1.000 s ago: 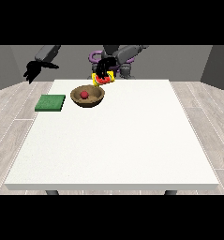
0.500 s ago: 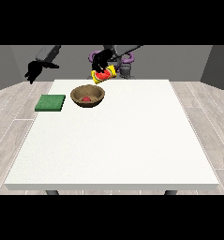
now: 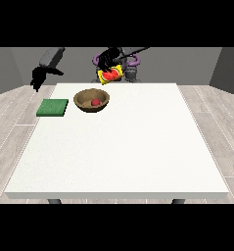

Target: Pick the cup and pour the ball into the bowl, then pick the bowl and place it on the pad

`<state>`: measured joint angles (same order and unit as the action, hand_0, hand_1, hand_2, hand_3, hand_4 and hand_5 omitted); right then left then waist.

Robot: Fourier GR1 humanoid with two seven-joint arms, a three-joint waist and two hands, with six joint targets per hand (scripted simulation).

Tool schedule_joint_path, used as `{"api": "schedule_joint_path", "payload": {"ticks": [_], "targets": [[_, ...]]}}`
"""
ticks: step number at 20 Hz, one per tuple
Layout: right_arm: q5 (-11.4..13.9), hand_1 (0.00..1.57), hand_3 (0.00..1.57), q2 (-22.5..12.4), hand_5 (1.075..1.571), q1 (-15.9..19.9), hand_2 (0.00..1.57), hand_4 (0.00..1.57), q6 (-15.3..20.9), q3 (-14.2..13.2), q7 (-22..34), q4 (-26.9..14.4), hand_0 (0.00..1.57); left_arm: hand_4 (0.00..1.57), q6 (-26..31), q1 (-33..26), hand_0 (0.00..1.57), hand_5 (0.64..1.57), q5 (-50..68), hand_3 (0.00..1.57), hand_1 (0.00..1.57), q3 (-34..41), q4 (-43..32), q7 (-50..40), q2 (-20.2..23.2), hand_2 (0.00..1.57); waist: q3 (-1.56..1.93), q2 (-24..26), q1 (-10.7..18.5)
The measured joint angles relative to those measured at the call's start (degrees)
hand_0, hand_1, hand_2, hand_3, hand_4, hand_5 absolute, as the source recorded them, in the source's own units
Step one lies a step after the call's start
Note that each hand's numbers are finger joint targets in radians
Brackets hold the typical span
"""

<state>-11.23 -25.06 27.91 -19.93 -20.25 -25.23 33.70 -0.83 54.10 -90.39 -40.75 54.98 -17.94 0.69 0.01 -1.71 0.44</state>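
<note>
A brown wooden bowl (image 3: 91,100) stands on the white table (image 3: 123,147) at its far left, and a small red ball (image 3: 95,102) lies inside it. Above and behind the bowl, the hand at the view's right (image 3: 107,59) is curled round a yellow cup with a red pattern (image 3: 110,75), which is tipped on its side in the air. A flat green pad (image 3: 53,107) lies left of the bowl, near the table's left edge. The hand at the view's left (image 3: 38,76) hangs off the table's far left corner, above the floor, holding nothing.
The robot's torso (image 3: 130,66) stands behind the table's far edge. The table's left edge runs just beside the pad.
The hand with the cup has risen and drawn back from above the bowl towards the robot. The ball stays in the bowl. The other hand has hardly moved.
</note>
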Motion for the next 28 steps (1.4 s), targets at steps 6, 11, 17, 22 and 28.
{"api": "schedule_joint_path", "payload": {"ticks": [6, 11, 17, 22, 28], "targets": [[-1.23, 0.00, 0.00, -0.59, 1.561, -0.97, 0.00, 0.48, 0.60, -1.23, 2.22, -0.69, 0.00, 1.00, -9.53, -5.57, 0.28, 1.571, 11.56, 1.57, 0.28, 12.19, 6.99, 1.48, 2.93, 1.57, -0.16, 0.02, 5.48], [-2.33, 0.00, 0.00, -0.98, 1.561, -0.83, 0.00, 0.24, 1.72, -2.51, 2.21, -0.02, 0.00, 1.00, -13.62, -10.41, 1.29, 1.564, 25.48, 1.53, 1.29, 22.54, 10.67, 7.38, 4.88, 1.57, -0.22, -2.55, 8.29], [-3.48, 0.00, 0.00, 1.35, 1.569, 0.18, 0.00, 0.38, 2.33, -2.78, 1.42, 1.56, 0.00, 0.86, -14.87, -13.88, 0.78, 1.531, 44.35, 0.09, 0.78, 33.22, 13.08, 16.23, 2.55, 0.70, -0.26, -8.63, 8.48], [-3.89, 0.00, 0.00, 3.04, 1.564, 2.42, 0.00, 0.37, 2.18, -1.64, 3.04, 3.99, 0.00, 0.00, -14.66, -15.55, 0.00, 1.545, 58.90, 0.00, 0.00, 39.90, 12.64, 24.15, 0.47, 0.00, -0.26, -12.64, 6.00], [-2.01, 0.00, 0.00, 7.54, 1.540, 2.22, 0.00, 0.02, 3.89, 2.34, 4.83, 6.66, 0.00, 0.00, -12.85, -19.21, 0.00, 1.523, 68.55, 0.00, 0.00, 43.96, 8.06, 31.58, -0.23, 0.00, -0.11, -11.82, 2.27]]}}
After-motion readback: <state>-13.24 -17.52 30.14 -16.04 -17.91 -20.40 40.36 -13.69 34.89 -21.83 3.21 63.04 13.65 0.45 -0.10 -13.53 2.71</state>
